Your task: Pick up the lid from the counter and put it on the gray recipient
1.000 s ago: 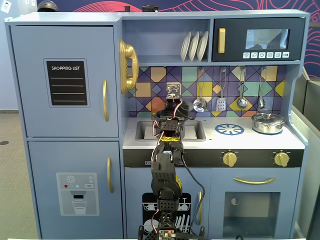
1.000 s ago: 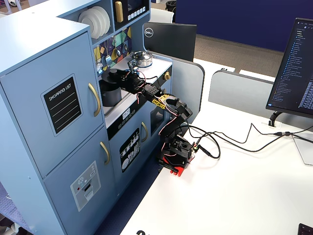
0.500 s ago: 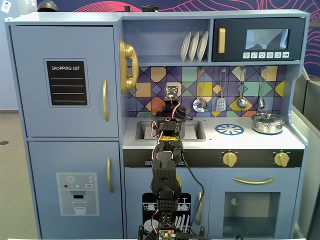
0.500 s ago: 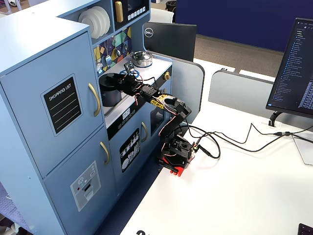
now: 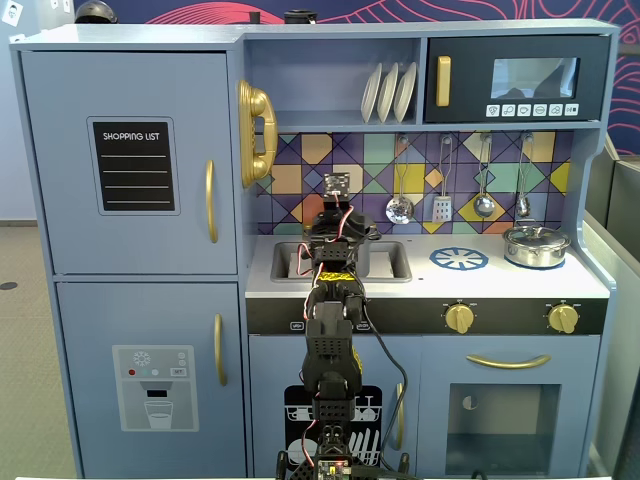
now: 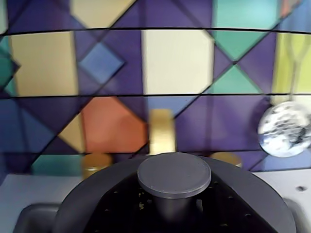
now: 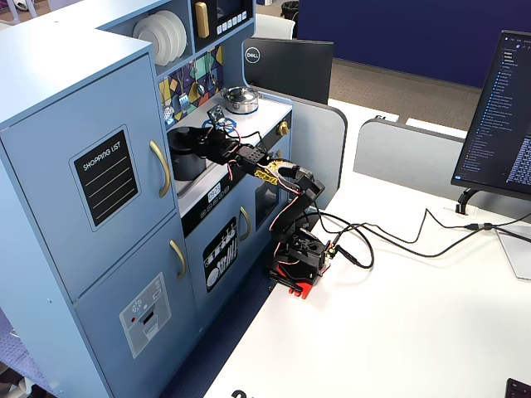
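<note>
- The toy kitchen (image 5: 130, 250) fills a fixed view, with a tiled backsplash (image 5: 420, 180), a sink (image 5: 290, 262), a blue-and-white burner mark (image 5: 459, 259) and a small shiny silver pot (image 5: 536, 246) on the right of its bench (image 5: 500, 280).
- The black arm (image 5: 330, 340) stands in front of the kitchen and reaches up over the sink area; in a fixed view from the side it stretches from its base on a white desk (image 7: 415, 315) toward the sink.
- The gray recipient (image 7: 187, 153) shows as a dark cylinder at the sink, just under the arm's tip; in the front fixed view the arm hides nearly all of it.
- The lid (image 6: 87, 213) fills the bottom of the wrist view, dark and round, its center knob (image 6: 174, 175) directly below the camera, facing the backsplash.
- The fingers themselves do not show clearly in any view, so whether they are closed on the knob or spread cannot be told; the lid looks to be right at them, either held or already resting on the recipient.
- Risk, as a judgement: if the lid sits off-center over the rim, letting go could tip it into the sink or leave it cocked on one edge; withdrawing carelessly could also drag the knob and shift the lid.
</note>
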Robot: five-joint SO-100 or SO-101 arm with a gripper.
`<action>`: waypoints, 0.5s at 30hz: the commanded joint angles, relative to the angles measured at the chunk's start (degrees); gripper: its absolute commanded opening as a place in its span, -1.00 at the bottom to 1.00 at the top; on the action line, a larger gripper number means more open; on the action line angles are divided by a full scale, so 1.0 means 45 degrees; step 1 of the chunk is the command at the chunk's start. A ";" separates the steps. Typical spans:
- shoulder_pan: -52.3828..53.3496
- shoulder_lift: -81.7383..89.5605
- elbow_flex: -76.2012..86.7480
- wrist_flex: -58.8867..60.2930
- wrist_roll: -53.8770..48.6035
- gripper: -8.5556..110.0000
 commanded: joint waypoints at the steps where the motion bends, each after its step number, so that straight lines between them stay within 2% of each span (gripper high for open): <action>1: -0.0137 0.0020 -0.0137 -0.0410 0.0000 -0.86; 15: 0.0117 0.0234 0.0762 -0.0586 -0.0332 -0.85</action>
